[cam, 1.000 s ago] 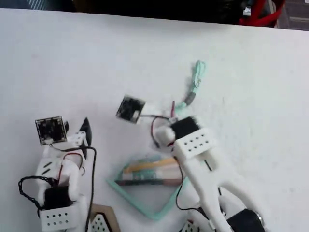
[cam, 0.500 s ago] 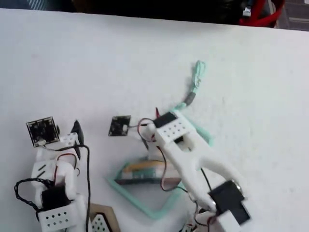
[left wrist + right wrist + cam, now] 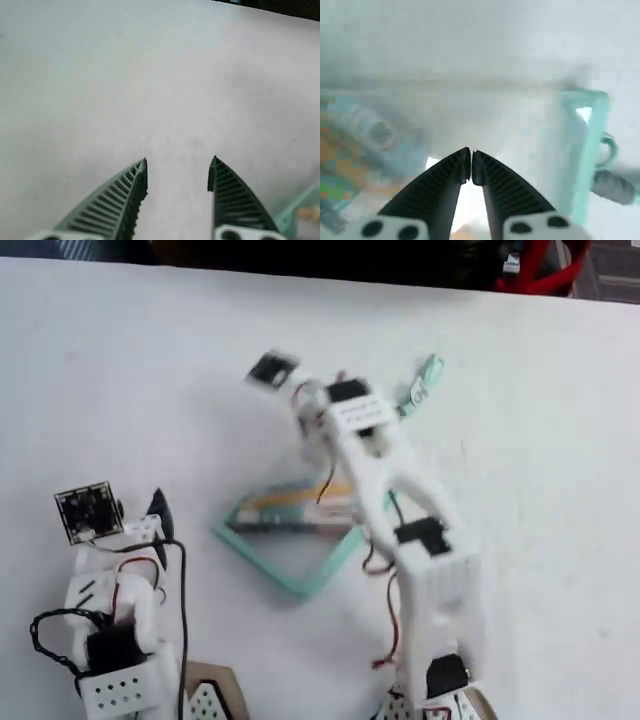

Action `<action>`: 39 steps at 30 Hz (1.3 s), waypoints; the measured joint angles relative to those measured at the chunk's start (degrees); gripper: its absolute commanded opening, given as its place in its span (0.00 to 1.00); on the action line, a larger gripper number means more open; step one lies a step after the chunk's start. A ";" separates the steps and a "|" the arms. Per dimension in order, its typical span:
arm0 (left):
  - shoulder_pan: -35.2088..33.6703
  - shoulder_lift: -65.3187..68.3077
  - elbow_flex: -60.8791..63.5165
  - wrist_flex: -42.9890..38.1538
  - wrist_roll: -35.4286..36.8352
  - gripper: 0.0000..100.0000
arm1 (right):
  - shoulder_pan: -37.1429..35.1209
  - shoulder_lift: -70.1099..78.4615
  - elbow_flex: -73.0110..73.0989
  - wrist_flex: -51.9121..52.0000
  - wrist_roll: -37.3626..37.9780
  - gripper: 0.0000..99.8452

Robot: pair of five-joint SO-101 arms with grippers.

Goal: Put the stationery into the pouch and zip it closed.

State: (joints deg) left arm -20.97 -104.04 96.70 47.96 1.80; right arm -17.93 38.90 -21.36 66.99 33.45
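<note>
Right gripper [image 3: 471,154] was pinched shut, tips together, over the clear mint-edged plastic pouch [image 3: 295,552]. The pouch lay mid-table with yellow-orange stationery [image 3: 300,502] inside and the mint zip strap [image 3: 422,385] at its far corner. Left gripper [image 3: 177,162] was parted wide over the bare white table [image 3: 150,75].

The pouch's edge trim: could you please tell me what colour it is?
The pouch's trim is mint green, clearest in the high view.

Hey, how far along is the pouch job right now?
Done: the stationery lies inside the pouch. In hand: the right gripper is shut over the pouch, though whether it grips the zip I cannot tell. Left: zipping it closed. The left gripper is open over the table.
</note>
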 measured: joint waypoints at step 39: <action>1.49 0.00 0.18 -0.70 0.00 0.20 | 3.60 26.81 -49.76 15.47 14.86 0.02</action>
State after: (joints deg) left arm -19.47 -104.04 96.88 47.25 1.80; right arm -14.33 65.71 -71.12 82.46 48.31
